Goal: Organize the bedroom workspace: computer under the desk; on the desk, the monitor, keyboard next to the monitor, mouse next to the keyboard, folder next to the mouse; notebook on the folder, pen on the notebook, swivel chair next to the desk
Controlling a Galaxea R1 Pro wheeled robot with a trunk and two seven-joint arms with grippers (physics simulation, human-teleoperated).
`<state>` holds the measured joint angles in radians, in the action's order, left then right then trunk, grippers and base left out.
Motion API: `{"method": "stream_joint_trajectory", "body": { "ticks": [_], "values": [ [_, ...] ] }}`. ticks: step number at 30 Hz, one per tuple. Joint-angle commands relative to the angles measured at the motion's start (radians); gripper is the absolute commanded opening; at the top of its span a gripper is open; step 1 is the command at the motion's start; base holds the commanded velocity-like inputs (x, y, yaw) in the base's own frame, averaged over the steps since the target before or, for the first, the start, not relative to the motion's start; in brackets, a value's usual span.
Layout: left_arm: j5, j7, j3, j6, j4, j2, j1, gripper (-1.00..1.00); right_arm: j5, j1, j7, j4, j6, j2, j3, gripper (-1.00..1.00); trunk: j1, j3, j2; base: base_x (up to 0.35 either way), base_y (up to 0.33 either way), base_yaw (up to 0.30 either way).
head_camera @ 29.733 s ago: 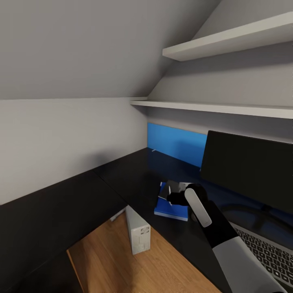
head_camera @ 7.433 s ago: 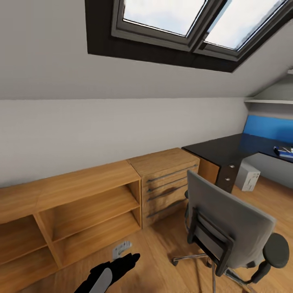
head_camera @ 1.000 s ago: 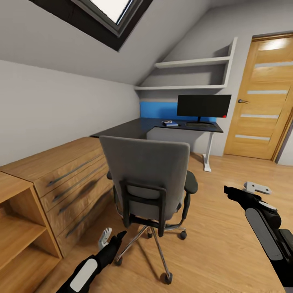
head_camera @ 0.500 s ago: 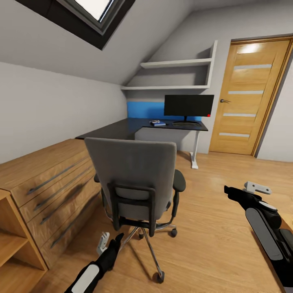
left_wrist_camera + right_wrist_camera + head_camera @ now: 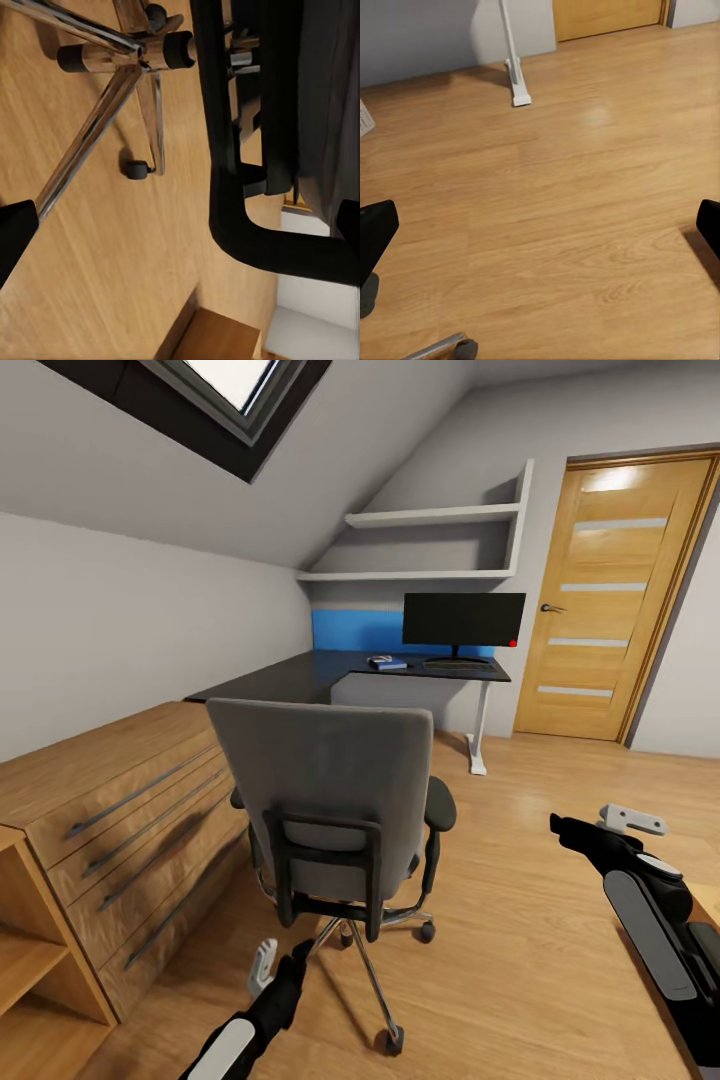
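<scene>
Behind the swivel chair, both pincers gape empty; desk items blur.

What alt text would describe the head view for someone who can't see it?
A grey swivel chair seen from behind stands on a wood floor, away from the black desk holding a monitor. Both grippers, left and right, hang open and empty.

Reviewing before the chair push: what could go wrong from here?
1. The left tool sits low by the swivel chair's chrome base; a low push could spin it on its castors rather than roll it.
2. The wooden drawer unit stands close beside the chair, so it may snag.
3. The desk is far off; steering may drift.
</scene>
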<state>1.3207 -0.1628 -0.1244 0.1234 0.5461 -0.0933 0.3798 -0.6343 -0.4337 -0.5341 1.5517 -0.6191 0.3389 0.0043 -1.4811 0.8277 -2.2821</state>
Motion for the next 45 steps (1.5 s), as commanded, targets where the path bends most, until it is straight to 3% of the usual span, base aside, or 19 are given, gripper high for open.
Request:
{"method": "stream_joint_trajectory", "body": {
  "ticks": [1, 11, 31, 45],
  "values": [
    [0.01, -0.008, -0.002, 0.003, 0.0, 0.001, 0.001, 1.0, -0.01, 0.0, -0.009, 0.003, -0.002, 0.0, 0.001, 1.0, 0.0, 0.001, 0.0, 0.0, 0.0, 0.0],
    [0.007, -0.108, -0.002, 0.009, 0.002, 0.02, -0.003, 1.0, -0.009, 0.003, -0.009, 0.01, -0.002, 0.002, -0.001, 1.0, 0.0, 0.001, 0.0, 0.0, 0.0, 0.0],
    [-0.006, -0.12, -0.003, 0.01, 0.002, 0.027, -0.004, 1.0, -0.007, 0.004, -0.009, 0.014, -0.002, 0.002, 0.002, 1.0, 0.0, 0.001, 0.0, 0.0, 0.0, 0.0],
    [0.005, -0.114, -0.003, 0.026, 0.002, 0.037, 0.001, 1.0, -0.007, 0.004, -0.009, 0.014, -0.002, 0.004, 0.0, 1.0, -0.053, 0.045, -0.098, 0.0, 0.0, 0.0]
  ]
}}
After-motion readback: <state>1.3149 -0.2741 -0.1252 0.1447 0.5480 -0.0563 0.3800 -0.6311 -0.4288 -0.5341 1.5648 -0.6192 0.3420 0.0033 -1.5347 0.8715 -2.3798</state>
